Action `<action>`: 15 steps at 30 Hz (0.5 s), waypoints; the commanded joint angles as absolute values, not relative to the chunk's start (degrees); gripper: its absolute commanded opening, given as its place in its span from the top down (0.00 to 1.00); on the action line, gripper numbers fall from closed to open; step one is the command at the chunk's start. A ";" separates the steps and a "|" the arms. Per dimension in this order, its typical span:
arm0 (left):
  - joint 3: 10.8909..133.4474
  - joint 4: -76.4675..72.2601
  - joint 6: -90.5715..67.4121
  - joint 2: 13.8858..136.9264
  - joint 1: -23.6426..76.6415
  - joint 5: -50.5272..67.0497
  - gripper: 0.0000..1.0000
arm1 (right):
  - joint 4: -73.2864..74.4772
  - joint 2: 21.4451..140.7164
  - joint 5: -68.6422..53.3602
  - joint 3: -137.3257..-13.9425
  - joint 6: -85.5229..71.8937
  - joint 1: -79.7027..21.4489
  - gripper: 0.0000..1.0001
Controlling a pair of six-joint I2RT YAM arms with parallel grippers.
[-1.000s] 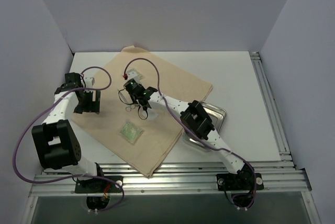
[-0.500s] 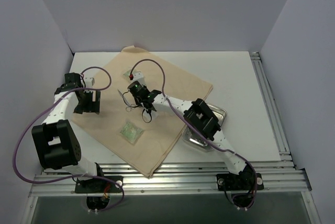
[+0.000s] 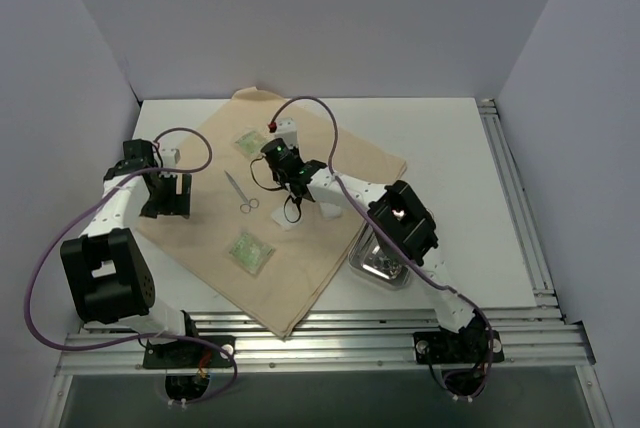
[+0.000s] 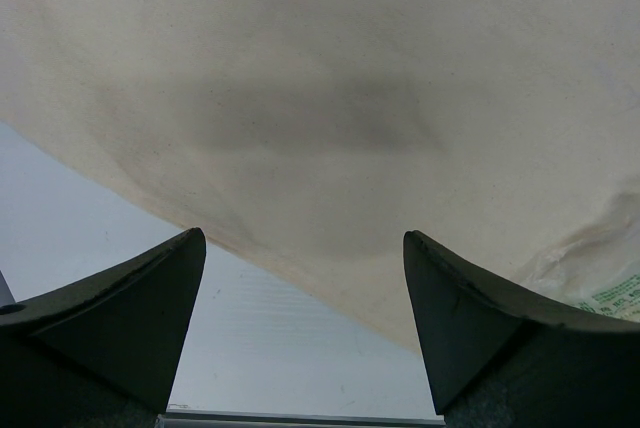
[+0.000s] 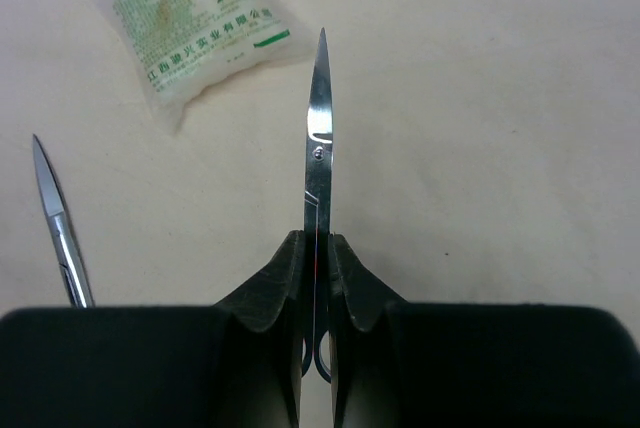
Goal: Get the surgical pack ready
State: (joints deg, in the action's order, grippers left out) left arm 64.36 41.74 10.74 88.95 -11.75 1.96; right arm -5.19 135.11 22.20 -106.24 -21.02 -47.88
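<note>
The tan cloth (image 3: 330,163) of the surgical pack lies spread on the table. My right gripper (image 5: 316,243) is shut on steel scissors (image 5: 318,138), which point away from it just above the cloth (image 5: 480,98). A second scissor-like instrument (image 3: 240,191) lies loose on the cloth to its left, also seen in the wrist view (image 5: 58,228). One green packet (image 3: 243,141) lies ahead of the right gripper (image 3: 278,160), another (image 3: 250,250) nearer the front. My left gripper (image 4: 305,248) stands open over the cloth's left edge (image 4: 320,98), holding nothing.
The steel tray (image 3: 372,266) sits off the cloth's right corner, partly under my right arm. Small white pads (image 3: 290,220) lie on the cloth beside that arm. White walls close in the table on three sides, and aluminium rails (image 3: 330,343) run along the front.
My right gripper has moved away from me and to the right with the scissors, uncovering the second instrument and the far green packet. The left arm has not moved.
</note>
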 commanded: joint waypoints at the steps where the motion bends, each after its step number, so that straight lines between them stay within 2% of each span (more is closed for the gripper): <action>1: 64.78 40.78 10.63 87.28 -12.04 2.72 0.10 | -9.93 126.13 26.63 -103.81 -21.62 -47.64 1.00; 9: 64.60 40.43 10.90 86.05 -12.13 2.81 0.10 | -10.11 108.50 33.13 -87.12 -24.25 -46.67 1.00; 15: 63.99 40.25 10.90 85.08 -12.13 3.87 0.10 | -0.91 93.01 37.35 -70.42 -32.33 -47.28 1.00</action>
